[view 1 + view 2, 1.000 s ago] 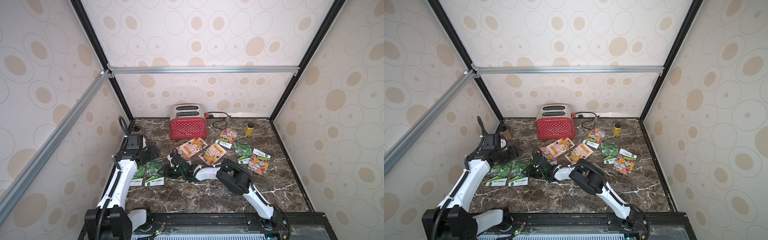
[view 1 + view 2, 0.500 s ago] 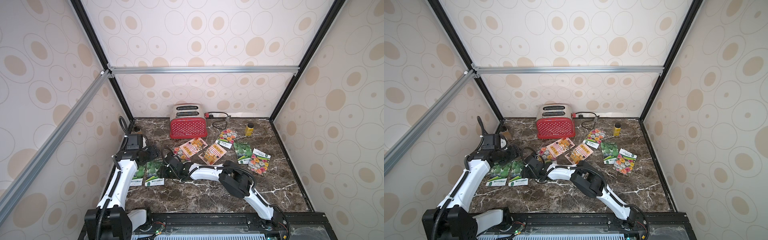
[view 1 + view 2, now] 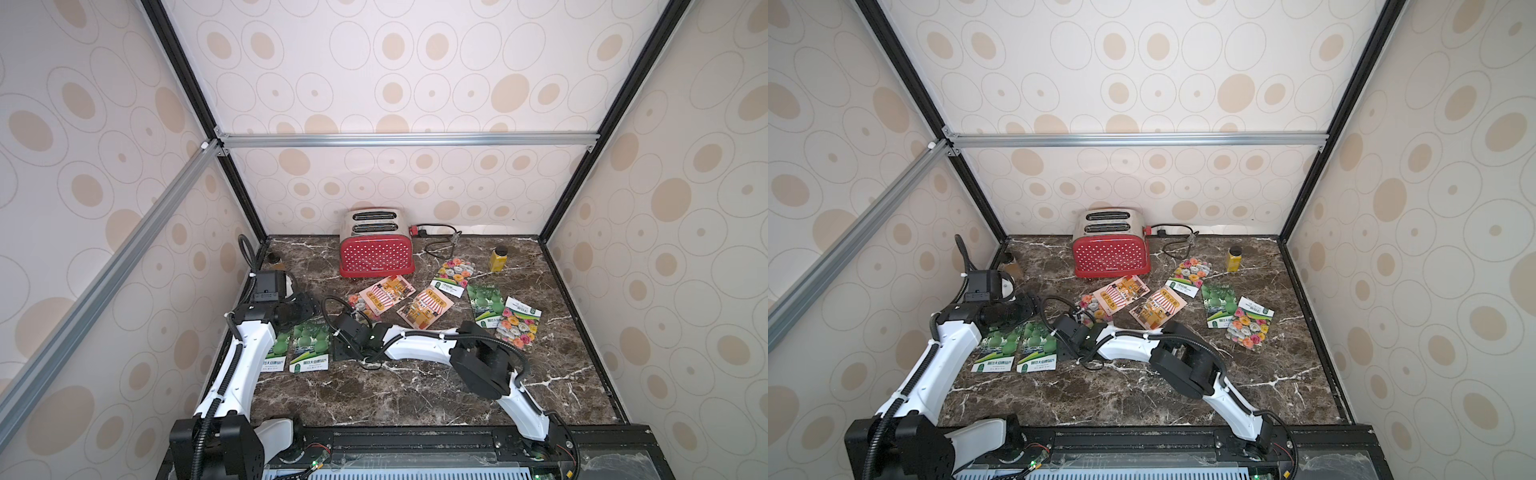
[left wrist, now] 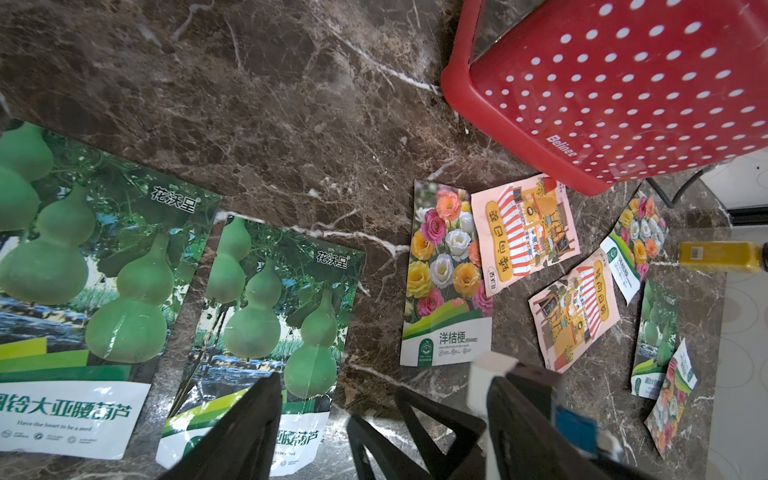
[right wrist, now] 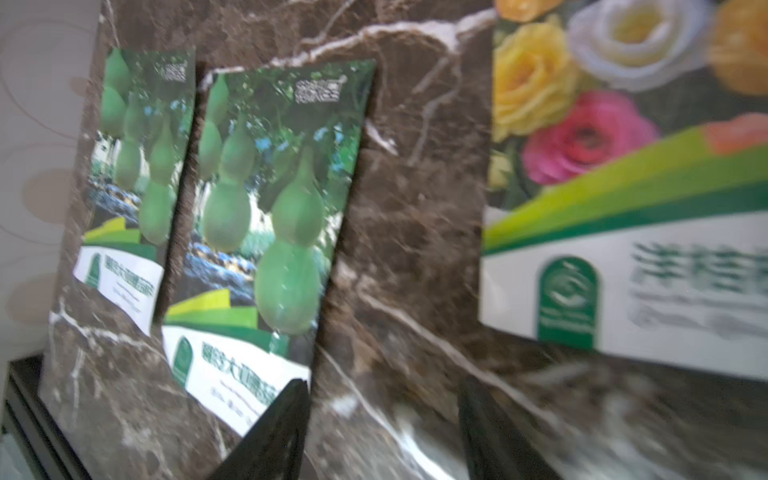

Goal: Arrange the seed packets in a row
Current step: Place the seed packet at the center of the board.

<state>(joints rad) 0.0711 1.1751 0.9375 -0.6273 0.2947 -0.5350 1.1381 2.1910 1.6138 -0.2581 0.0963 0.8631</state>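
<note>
Eight seed packets [image 3: 426,308] lie flat on the marble table [image 3: 395,395]; neither gripper holds one. Two gourd packets [image 3: 312,347] sit side by side at the near left with a narrow gap between them, and the left arm [image 3: 249,353] covers part of the outer one.

Right gripper [image 5: 384,384]: jaws apart, with only bare marble between them. It stands over the gap between the inner gourd packet [image 5: 274,199] and the nearest flower packet [image 5: 623,187]. In the wrist view one finger [image 5: 282,428] overlaps the corner of the gourd packet's white band; whether it touches cannot be told.

Left gripper [image 3: 309,309]: jaws released and empty, above the far ends of the gourd pair.

Other packets are scattered toward the toaster [image 3: 376,253]. The nearest flower packet is partly under a peach packet [image 3: 386,293]. Farther right lie a far flower packet [image 3: 451,276] and a third gourd packet [image 3: 482,303], whose corner is overlapped by another flower packet [image 3: 517,328].
</note>
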